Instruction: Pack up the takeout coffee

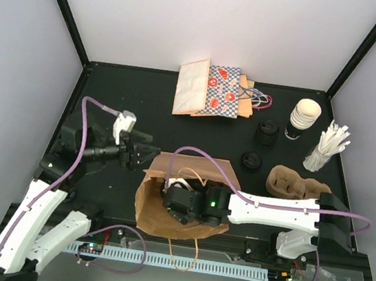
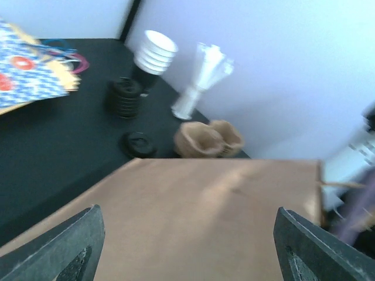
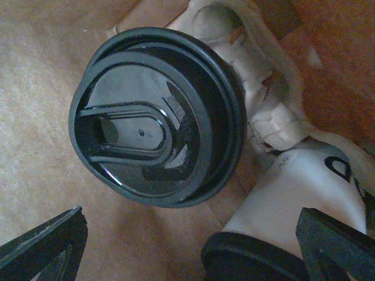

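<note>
1. The bag (image 1: 146, 208) stands on the table (image 1: 111, 96), and the right arm reaches into it.
2. The right fingers (image 3: 44, 246) are spread wide and released, grasping nothing.
3. The coffee (image 3: 152, 117) is inside the bag, on its brown paper. It is ahead of the right fingers and apart from both, with its black lid turned toward them.
4. A second cup (image 3: 299, 211), also capped, lies on its side in the bag just beside 1 right finger. Whether they touch cannot be told.
5. Judgement: with the coffee resting in the bag and no finger on it, the packing itself looks done. The wide spread probably gives clearance, so the arm can back out without catching a lid or tipping a cup.
6. The left fingers (image 2: 76, 246) are also apart and clamp nothing. The bag's flat side runs beneath and ahead of them, and from above they sit just beside its far corner.
7. Judgement: they are likely placed there to steady the soft paper, since a thin bag could slide or collapse around the arm.
8. Loose lids (image 2: 126, 96), stacked cups (image 2: 155, 52), straws (image 2: 202, 79) and a carrier (image 2: 208, 139) lie beyond the bag, well ahead of the left fingers and out of the way.
</note>
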You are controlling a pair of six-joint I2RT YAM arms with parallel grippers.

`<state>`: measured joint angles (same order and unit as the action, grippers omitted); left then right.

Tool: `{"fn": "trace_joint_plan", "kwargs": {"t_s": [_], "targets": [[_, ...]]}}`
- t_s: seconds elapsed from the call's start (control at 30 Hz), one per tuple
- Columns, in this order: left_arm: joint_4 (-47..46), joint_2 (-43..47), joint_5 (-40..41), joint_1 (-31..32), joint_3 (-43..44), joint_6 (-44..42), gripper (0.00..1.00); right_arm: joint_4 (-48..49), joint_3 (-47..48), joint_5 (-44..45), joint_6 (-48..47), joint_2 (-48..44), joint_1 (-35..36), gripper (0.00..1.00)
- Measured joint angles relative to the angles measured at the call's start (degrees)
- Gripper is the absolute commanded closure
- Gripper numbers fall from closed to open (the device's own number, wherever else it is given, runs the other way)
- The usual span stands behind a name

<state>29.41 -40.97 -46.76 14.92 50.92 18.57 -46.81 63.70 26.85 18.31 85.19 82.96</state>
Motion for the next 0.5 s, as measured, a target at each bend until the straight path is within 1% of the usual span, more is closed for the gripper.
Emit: {"fn": "trace_joint_plan", "kwargs": {"t_s": [0.1,0.17,0.23,0.3,0.37,0.4,0.5], "targets": [[3.3,1.7,0.1,6.8,1.5,-2.0,0.34,1.3,-1.5,-0.1,-0.2,-2.6,-0.4,0.0],[6.2,1.4,1.3,11.6,2.8,-3.8,0.37,2.3,-2.5,-0.2,-0.4,-3.6,-0.5,0.0],[9.8,0.8,2.7,15.5,4.1,-5.6,0.36,3.1,-3.7,-0.5,-0.5,-4.5,-0.5,0.0],[12.2,0.4,3.2,17.6,4.7,-6.5,0.29,3.5,-4.3,-0.8,-0.7,-5.0,-0.5,0.0],[14.1,0.4,3.4,19.0,4.9,-7.2,0.27,3.7,-4.5,-1.2,-0.8,-5.1,-0.5,0.0],[14.8,0.5,3.4,19.5,4.9,-7.3,0.28,3.8,-4.5,-1.4,-0.9,-5.1,-0.6,0.0],[16.6,0.9,4.1,21.1,4.9,-7.8,0.42,4.0,-4.5,-1.6,-0.8,-5.1,-0.7,0.0]]}}
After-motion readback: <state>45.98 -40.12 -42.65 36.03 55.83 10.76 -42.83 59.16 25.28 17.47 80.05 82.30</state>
